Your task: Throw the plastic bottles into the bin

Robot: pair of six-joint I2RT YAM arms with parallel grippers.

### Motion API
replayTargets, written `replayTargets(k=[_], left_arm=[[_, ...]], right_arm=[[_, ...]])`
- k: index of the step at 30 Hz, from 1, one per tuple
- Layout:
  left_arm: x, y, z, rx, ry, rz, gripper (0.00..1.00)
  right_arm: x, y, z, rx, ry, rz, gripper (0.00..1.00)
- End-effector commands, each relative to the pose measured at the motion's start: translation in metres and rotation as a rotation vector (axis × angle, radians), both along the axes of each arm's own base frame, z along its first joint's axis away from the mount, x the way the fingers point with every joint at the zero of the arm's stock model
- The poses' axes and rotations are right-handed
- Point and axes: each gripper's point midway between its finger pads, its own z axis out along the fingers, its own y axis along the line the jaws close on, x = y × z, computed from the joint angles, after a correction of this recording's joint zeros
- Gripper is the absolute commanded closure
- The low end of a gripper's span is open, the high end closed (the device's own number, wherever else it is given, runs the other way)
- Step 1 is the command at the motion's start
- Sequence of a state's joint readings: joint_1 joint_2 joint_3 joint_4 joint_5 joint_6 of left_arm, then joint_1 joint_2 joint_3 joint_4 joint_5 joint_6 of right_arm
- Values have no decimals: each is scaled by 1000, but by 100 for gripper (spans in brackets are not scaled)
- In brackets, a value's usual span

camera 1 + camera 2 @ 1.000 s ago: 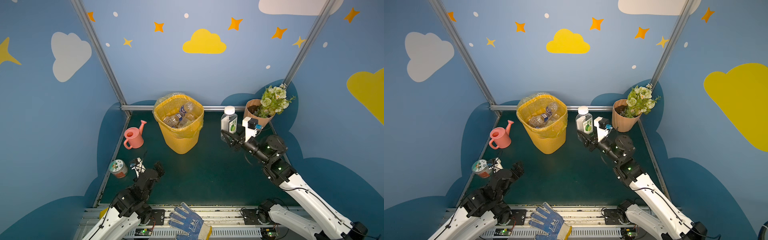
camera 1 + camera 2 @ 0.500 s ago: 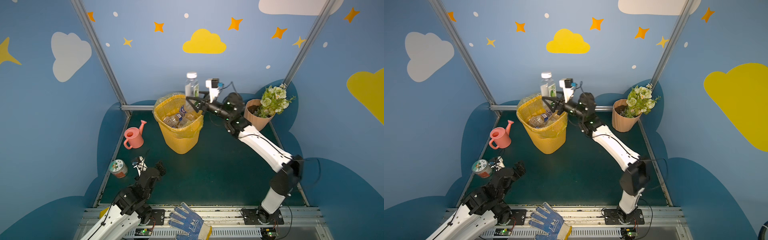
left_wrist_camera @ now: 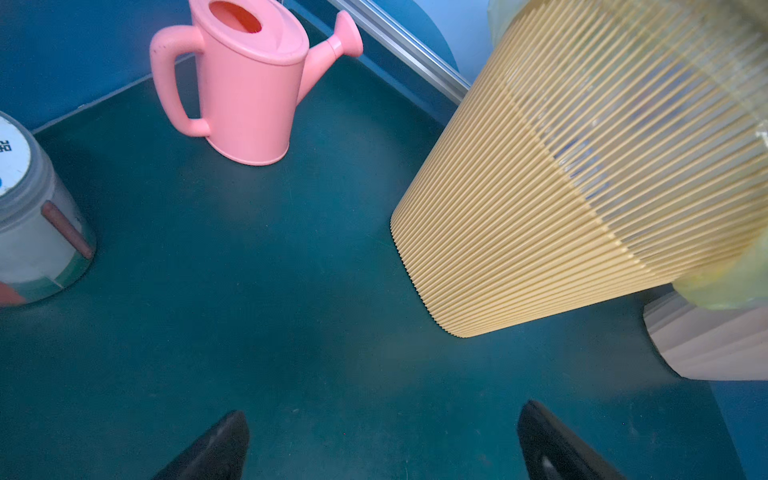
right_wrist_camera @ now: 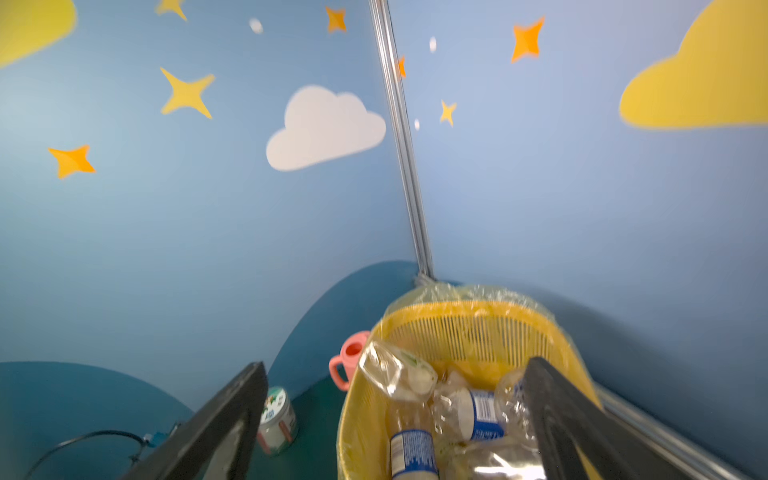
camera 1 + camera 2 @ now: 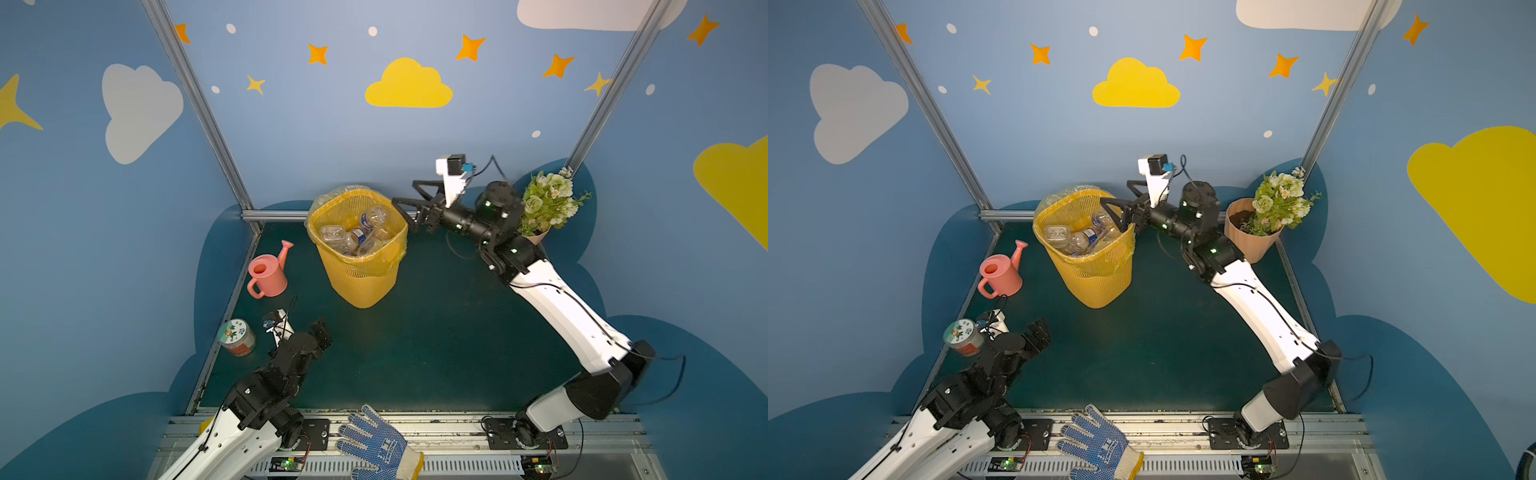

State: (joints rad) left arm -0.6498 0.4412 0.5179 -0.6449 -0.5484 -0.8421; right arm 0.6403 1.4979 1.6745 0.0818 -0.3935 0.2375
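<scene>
The bin [image 5: 359,274] [image 5: 1096,282] is a tall yellow ribbed basket with a thin bag liner, standing at the back of the green mat. Several clear plastic bottles [image 5: 357,235] [image 5: 1077,239] [image 4: 469,411] lie inside it, some with blue labels. My right gripper [image 5: 405,193] [image 5: 1116,193] [image 4: 395,370] hangs open at the bin's right rim [image 4: 469,307], nothing between its fingers. My left gripper [image 5: 322,330] [image 5: 1038,328] [image 3: 384,415] is open and empty, low over the mat at the front left. In the left wrist view the bin's wall [image 3: 561,199] lies ahead.
A pink watering can [image 5: 268,274] [image 5: 1000,274] [image 3: 249,83] stands left of the bin. A squat jar [image 5: 236,336] [image 5: 962,336] [image 3: 33,216] [image 4: 276,419] is beside the left gripper. A peach flower pot [image 5: 1250,241] [image 3: 706,345] sits back right. A blue glove [image 5: 374,444] lies on the front rail.
My right arm swung from beside the flower pot to above the bin carrying a white-capped bottle, then opened. The bottle has left the jaws. The left arm barely moved.
</scene>
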Motion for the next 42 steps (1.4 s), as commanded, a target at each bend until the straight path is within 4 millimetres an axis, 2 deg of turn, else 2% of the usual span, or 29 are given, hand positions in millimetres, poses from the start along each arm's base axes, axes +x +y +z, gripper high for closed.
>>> replayTargets(k=[1, 5, 9, 12, 16, 21, 25, 28, 34, 42], left_arm=[[-1, 3, 6, 9, -5, 4, 0], [-1, 3, 7, 5, -7, 5, 0], [-3, 7, 5, 13, -4, 15, 0], [-5, 11, 6, 25, -9, 27, 0], [-6, 19, 7, 59, -23, 51, 0], [-5, 28, 13, 118, -62, 74, 0], [-1, 32, 19, 173, -90, 87, 0], [3, 32, 22, 207, -100, 84, 0], [8, 31, 22, 269, -100, 73, 0], [13, 33, 25, 334, -139, 67, 0]], right_arm=[[2, -14, -6, -24, -43, -77, 6], [6, -32, -32, -76, -31, -159, 6], [16, -67, -80, -140, 3, -310, 6], [27, -104, -126, -214, 29, -464, 5], [39, -170, -200, -333, 101, -701, 5], [37, -244, -283, -458, 146, -921, 5], [35, -285, -333, -495, 229, -1024, 4], [38, -299, -362, -456, 294, -1052, 5], [57, -296, -405, -530, 359, -991, 5], [69, -309, -430, -443, 369, -976, 5]])
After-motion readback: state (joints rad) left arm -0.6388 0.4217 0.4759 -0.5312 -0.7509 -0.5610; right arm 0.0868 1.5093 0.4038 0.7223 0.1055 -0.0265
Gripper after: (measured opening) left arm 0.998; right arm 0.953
